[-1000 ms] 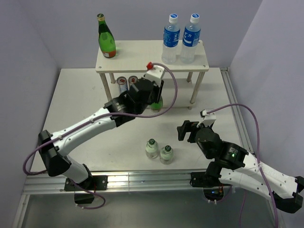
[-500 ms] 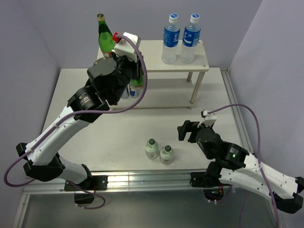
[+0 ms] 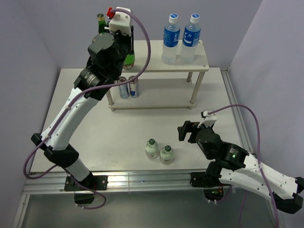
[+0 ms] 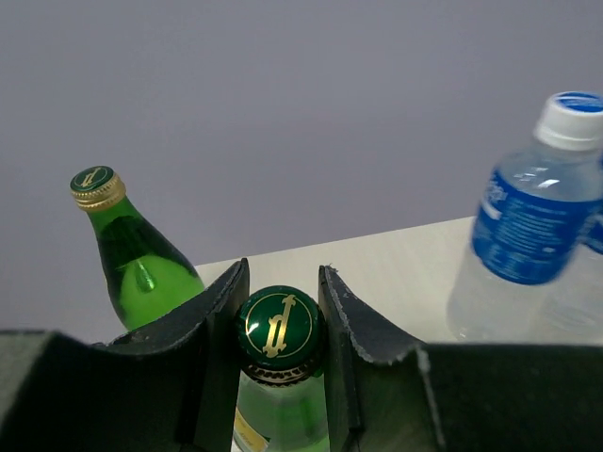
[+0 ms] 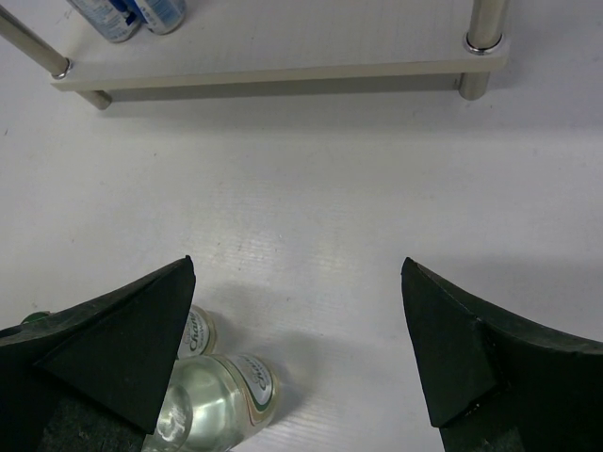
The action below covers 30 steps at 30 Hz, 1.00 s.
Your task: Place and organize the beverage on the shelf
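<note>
My left gripper (image 3: 127,45) is shut on the neck of a green glass bottle (image 3: 129,59) with a green and gold cap (image 4: 279,325). It holds the bottle upright over the left part of the shelf's top board (image 3: 152,64). I cannot tell if the base touches the board. A second green bottle (image 4: 132,259) stands just to its left, mostly hidden by the arm in the top view (image 3: 100,18). Two blue-label water bottles (image 3: 180,40) stand at the top board's right. My right gripper (image 3: 185,130) is open and empty over the table.
Two cans (image 3: 128,87) stand on the shelf's lower board (image 5: 283,47). Two small clear bottles (image 3: 159,151) stand on the table in front, at the lower left of the right wrist view (image 5: 221,391). Walls close in on the left, back and right.
My left arm has lifted the green bottle from in front of the lower board up and left to the top board, beside the other green bottle. The right arm has not moved.
</note>
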Each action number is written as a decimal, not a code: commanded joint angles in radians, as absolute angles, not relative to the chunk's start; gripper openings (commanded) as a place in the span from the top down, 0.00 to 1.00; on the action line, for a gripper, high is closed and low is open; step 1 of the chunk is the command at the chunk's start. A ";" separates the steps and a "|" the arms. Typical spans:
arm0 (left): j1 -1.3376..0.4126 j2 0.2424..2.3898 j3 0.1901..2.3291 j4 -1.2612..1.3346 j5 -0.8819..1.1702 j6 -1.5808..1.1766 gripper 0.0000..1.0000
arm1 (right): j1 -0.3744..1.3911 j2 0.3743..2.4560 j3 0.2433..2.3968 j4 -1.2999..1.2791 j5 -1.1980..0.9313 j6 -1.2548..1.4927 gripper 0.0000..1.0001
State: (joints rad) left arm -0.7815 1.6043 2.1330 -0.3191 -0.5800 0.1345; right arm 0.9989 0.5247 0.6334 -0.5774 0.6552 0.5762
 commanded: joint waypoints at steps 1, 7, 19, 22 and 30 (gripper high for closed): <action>-0.724 1.637 2.247 -0.163 -0.517 0.126 1.00 | 1.005 0.514 0.634 -0.548 0.684 0.583 0.03; -0.661 1.726 2.319 -0.170 -0.486 0.118 1.00 | 1.006 0.515 0.634 -0.548 0.689 0.584 0.03; -0.607 1.720 2.243 -0.135 -0.485 0.086 0.69 | 1.009 0.526 0.635 -0.548 0.687 0.584 0.03; -0.601 1.709 2.214 -0.126 -0.491 0.090 0.48 | 1.008 0.528 0.635 -0.548 0.687 0.584 0.03; -0.591 1.704 2.177 -0.111 -0.499 0.084 0.36 | 1.011 0.526 0.634 -0.551 0.695 0.588 0.03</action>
State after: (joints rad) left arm -0.5953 1.7554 2.1914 -0.1776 -0.5022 0.0895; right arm 1.0019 0.5259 0.6334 -0.5770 0.6640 0.5789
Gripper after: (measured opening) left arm 0.636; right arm 0.970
